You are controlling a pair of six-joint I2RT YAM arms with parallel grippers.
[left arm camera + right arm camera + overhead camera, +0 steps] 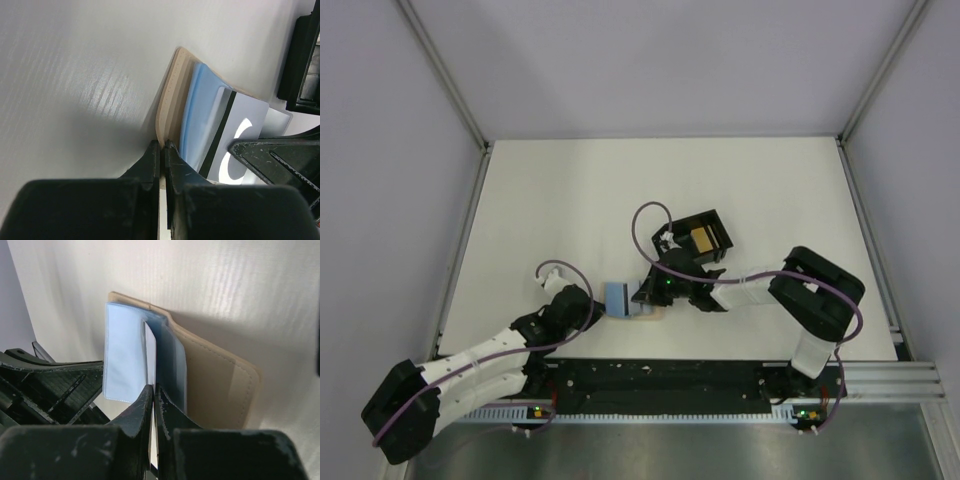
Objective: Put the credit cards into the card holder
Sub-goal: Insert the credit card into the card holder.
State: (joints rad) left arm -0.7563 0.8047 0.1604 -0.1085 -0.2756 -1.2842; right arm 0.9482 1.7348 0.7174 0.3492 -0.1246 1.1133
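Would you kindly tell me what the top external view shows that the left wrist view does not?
Only the top view shows the yellow-orange card lying in the black square open tray. Only the left wrist view shows the left tool shut on the flat tan leather-like card holder. Both show that holder and its light blue pocket.
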